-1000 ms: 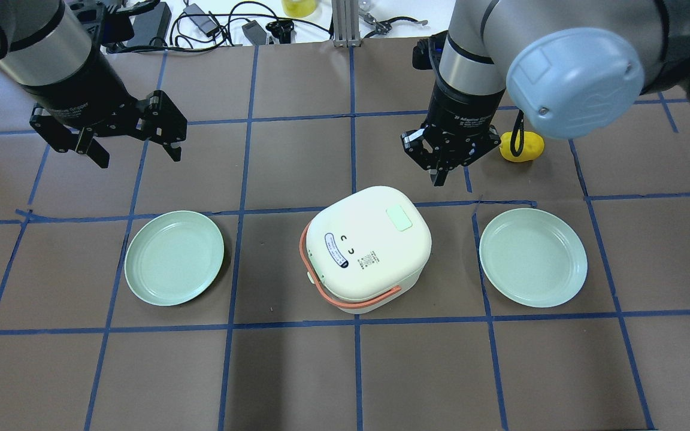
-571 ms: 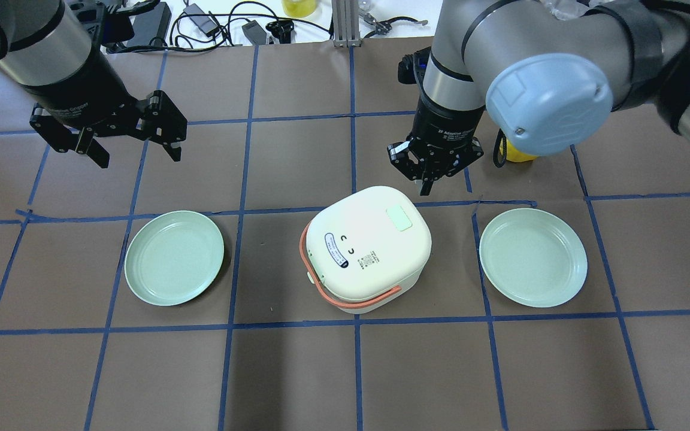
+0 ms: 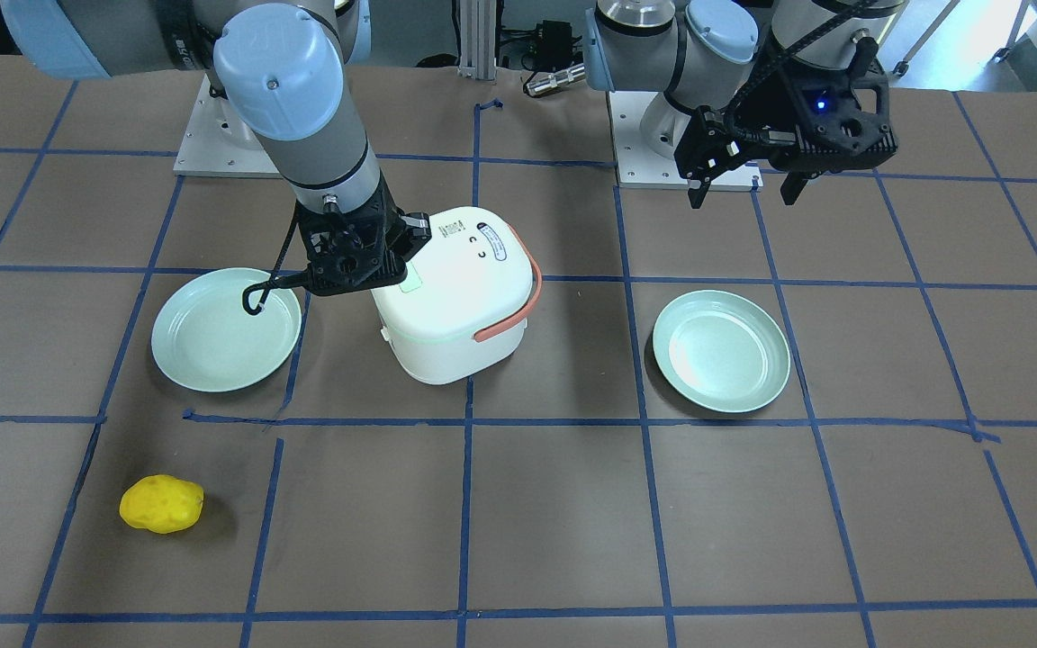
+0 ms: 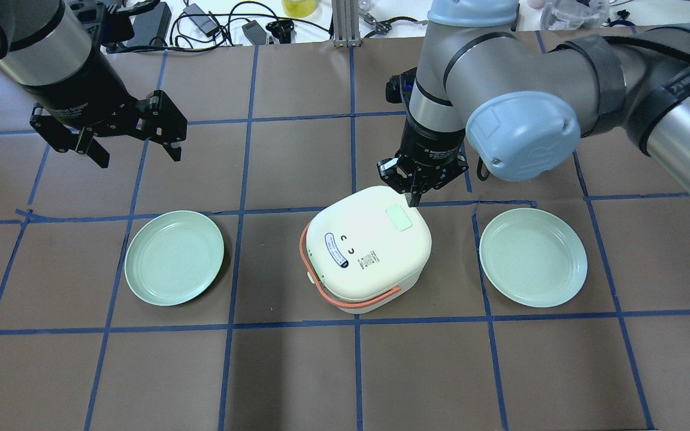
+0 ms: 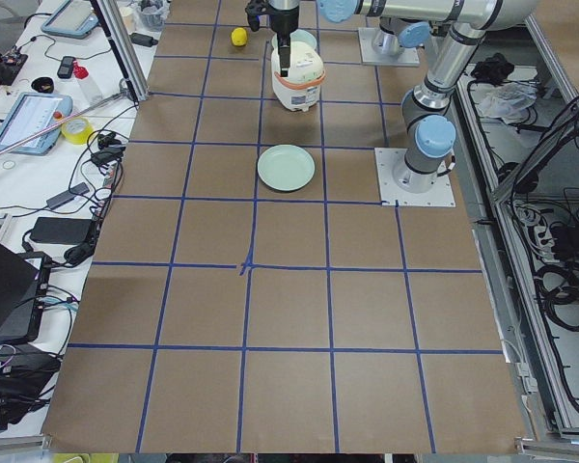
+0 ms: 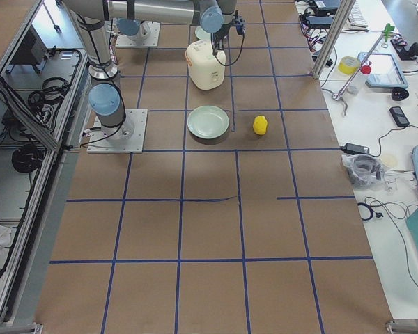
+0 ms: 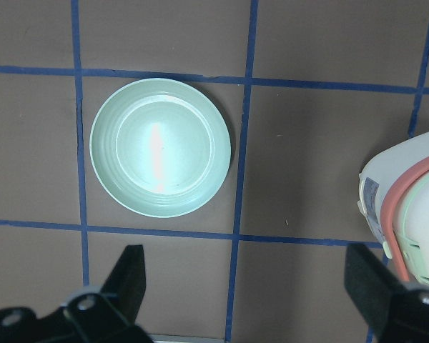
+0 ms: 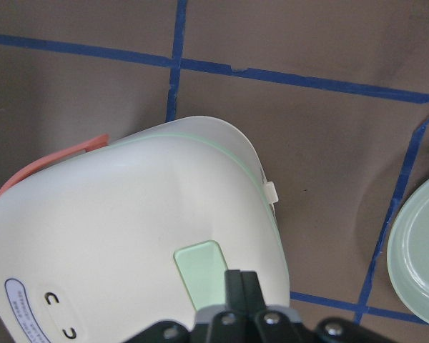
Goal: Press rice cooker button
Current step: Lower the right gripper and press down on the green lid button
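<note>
The white rice cooker (image 4: 369,251) with an orange handle stands mid-table. Its pale green button (image 4: 399,218) is on the lid, at the far right side. My right gripper (image 4: 415,197) is shut and points down over the lid's far edge, just beyond the button. In the right wrist view the closed fingertips (image 8: 241,282) sit next to the button (image 8: 200,268). I cannot tell whether they touch the lid. My left gripper (image 4: 135,152) is open and empty, high over the far left of the table. The left wrist view looks down between its fingers (image 7: 129,275).
A green plate (image 4: 174,257) lies left of the cooker and another (image 4: 532,257) lies right of it. A yellow lumpy object (image 3: 161,504) lies beyond the right plate, hidden by my right arm in the overhead view. Cables (image 4: 213,24) lie past the table's far edge.
My right gripper has moved left and nearer, from beside the yellow object to over the cooker lid's far edge by the button. The left arm has not moved.
</note>
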You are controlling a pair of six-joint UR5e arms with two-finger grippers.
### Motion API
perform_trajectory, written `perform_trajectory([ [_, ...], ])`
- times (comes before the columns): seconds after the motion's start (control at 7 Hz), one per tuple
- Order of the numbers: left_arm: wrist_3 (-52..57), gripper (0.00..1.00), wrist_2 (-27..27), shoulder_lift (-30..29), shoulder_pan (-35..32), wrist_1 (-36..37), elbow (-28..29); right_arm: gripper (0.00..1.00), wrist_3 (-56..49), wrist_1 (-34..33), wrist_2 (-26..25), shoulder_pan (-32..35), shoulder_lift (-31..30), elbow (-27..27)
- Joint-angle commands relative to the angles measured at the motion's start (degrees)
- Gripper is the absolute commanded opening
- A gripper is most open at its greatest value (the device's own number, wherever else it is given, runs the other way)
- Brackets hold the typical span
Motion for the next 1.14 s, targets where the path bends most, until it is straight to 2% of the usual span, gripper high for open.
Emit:
perform_trajectory([
  [0.0,0.0,1.00,0.0,0.0,0.0,0.0,0.0,0.00,0.0,-0.2,0.1,0.5,0.3,0.4],
  [1.0,0.0,1.00,0.0,0.0,0.0,0.0,0.0,0.00,0.0,0.0,2.5,0.5,0.4,1.6],
])
